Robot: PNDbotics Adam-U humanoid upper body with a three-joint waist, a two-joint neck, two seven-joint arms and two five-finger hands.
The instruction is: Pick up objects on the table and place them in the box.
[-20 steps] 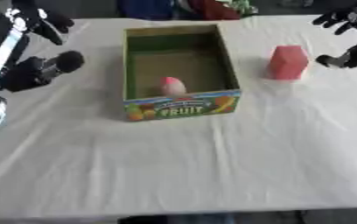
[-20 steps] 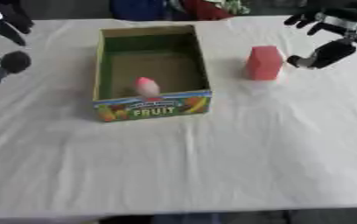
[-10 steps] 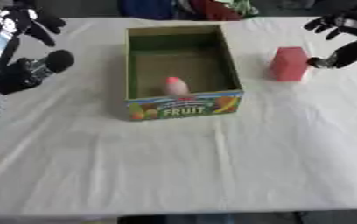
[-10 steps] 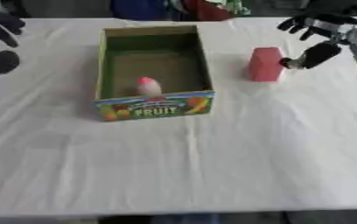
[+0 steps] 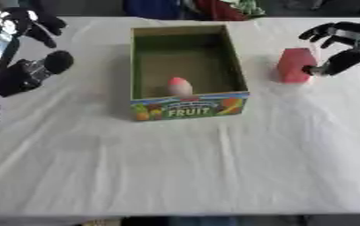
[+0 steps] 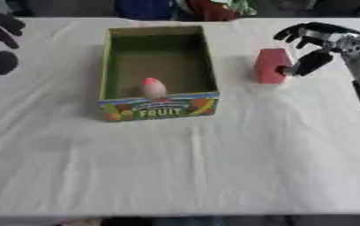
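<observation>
Box [image 5: 189, 108] mid-table [image 5: 214, 176], small object [image 5: 179, 86] inside; block [image 5: 295, 66] to its right.

a white cloth covers the table [image 5: 214, 176], where a cardboard box [image 5: 189, 107] shows a green-lined interior and a front panel printed with bright fruit pictures and the word "fruit" in white. inside it sits a small object [image 5: 179, 86], pink on top and pale below, while a plain red block [image 6: 271, 65] stands beside the black right hand [image 6: 316, 42].
</observation>
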